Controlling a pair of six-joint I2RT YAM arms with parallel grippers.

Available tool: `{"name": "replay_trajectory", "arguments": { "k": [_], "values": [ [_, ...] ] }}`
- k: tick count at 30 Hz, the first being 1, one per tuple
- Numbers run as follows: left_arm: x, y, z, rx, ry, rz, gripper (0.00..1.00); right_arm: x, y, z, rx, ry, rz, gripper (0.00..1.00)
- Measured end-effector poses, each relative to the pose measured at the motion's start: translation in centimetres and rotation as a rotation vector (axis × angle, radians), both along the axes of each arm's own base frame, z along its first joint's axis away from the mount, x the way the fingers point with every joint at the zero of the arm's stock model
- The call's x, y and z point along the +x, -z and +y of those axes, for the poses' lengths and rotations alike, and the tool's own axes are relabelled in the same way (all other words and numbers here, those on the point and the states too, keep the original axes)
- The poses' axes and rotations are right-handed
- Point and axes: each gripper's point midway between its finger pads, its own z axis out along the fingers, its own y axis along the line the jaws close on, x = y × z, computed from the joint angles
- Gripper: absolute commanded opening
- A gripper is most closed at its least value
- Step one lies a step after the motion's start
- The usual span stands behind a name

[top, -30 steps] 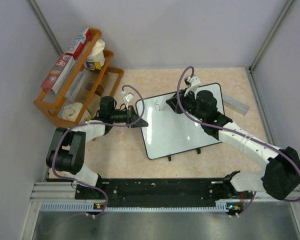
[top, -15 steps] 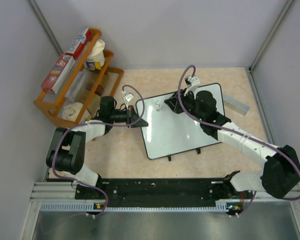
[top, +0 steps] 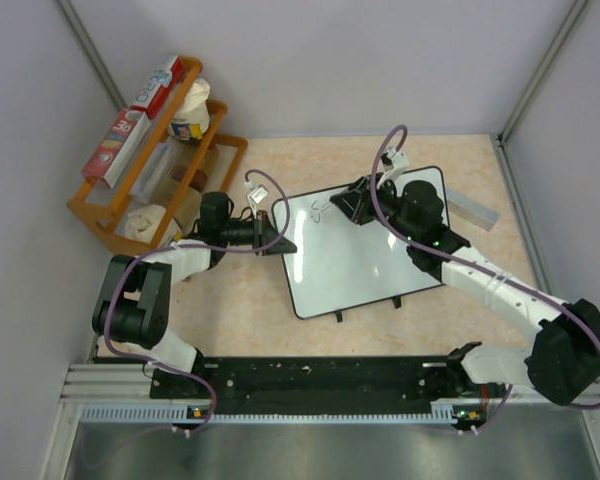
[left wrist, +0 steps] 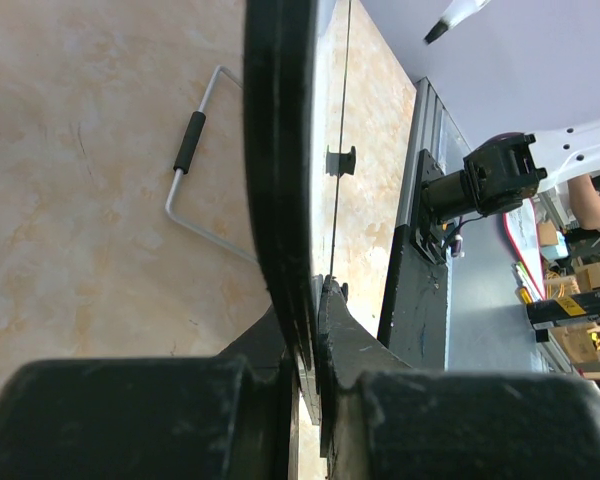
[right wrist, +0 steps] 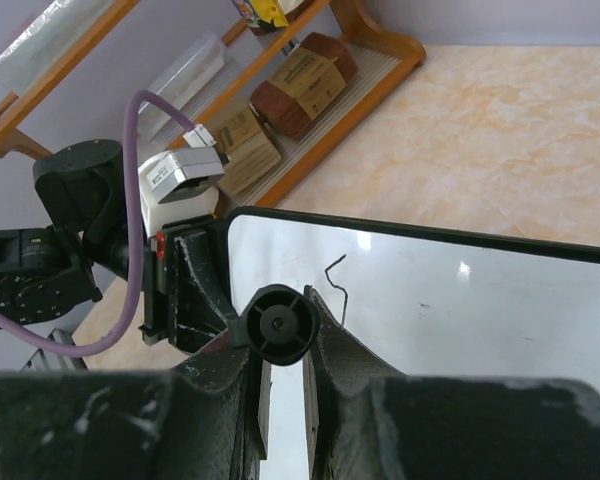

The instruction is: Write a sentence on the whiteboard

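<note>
Fixed overhead view with 2 wrist views. At the near edge, a long black metal mounting rail (top: 310, 375) carries both arm bases. Beyond it lies the beige marbled table top (top: 240, 310).

On the middle of the table rests the flat glossy white whiteboard with a thin black rim and rounded corners (top: 350, 265), turned at a slant to the table edges. 2 small black clips (top: 340, 316) project from its near edge.

The left gripper (top: 286, 245) reaches in from the left, its 2 fingers pinched closed on the board's left rim. The wrist view shows the rim running between them.

The right gripper (top: 348, 206) hangs over the board's far left part. Its fingers are clamped around a white-barrelled marker with a black end, seen end-on. Whether the tip meets the surface is hidden by the barrel.

Just beside the marker, near the far left corner, stands the only writing: 1 thin dark hooked marker stroke (right wrist: 337, 280).

A small grey flat bar (top: 472, 209) lies just beside the board's far right corner.

Farthest left, against the wall, an orange wooden shelf rack (top: 100, 215) holds boxes and wrapped rolls.
</note>
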Motion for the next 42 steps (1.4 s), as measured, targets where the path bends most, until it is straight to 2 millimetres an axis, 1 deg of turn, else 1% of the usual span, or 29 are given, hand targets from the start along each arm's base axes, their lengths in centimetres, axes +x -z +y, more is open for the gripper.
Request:
{"name": "replay_trajectory", "arguments": {
  "k": [5, 8, 11, 15, 19, 30, 37, 42],
  "values": [
    [0.0, 0.0, 0.0, 0.0, 0.0, 0.0, 0.0, -0.3, -1.3, -0.8, 0.01, 0.022, -0.032, 0.0],
    [0.0, 0.0, 0.0, 0.0, 0.001, 0.0, 0.0, -0.5, -1.8, -1.9, 0.018, 0.044, -0.046, 0.0],
    [0.0, 0.0, 0.0, 0.0, 0.001, -0.001, 0.0, -0.4, -1.8, -2.7, 0.016, 0.065, -0.046, 0.0],
    [0.0, 0.0, 0.0, 0.0, 0.001, 0.0, 0.0, -0.4, -1.5, -3.3, 0.004, 0.079, -0.042, 0.0],
    [0.0, 0.0, 0.0, 0.0, 0.002, -0.001, 0.0, -0.4, -1.1, -3.4, -0.006, 0.084, -0.035, 0.0],
    [0.0, 0.0, -0.1, 0.0, 0.002, -0.001, 0.0, -0.2, -0.9, -3.5, -0.015, 0.087, -0.04, 0.0],
    [0.0, 0.0, -0.1, 0.0, 0.002, -0.001, 0.0, 0.3, 0.3, -3.1, -0.036, 0.085, -0.016, 0.0],
    [0.0, 0.0, -0.1, 0.0, 0.002, -0.002, 0.0, 0.5, 0.9, -3.0, -0.041, 0.086, -0.004, 0.0]
  ]
}}
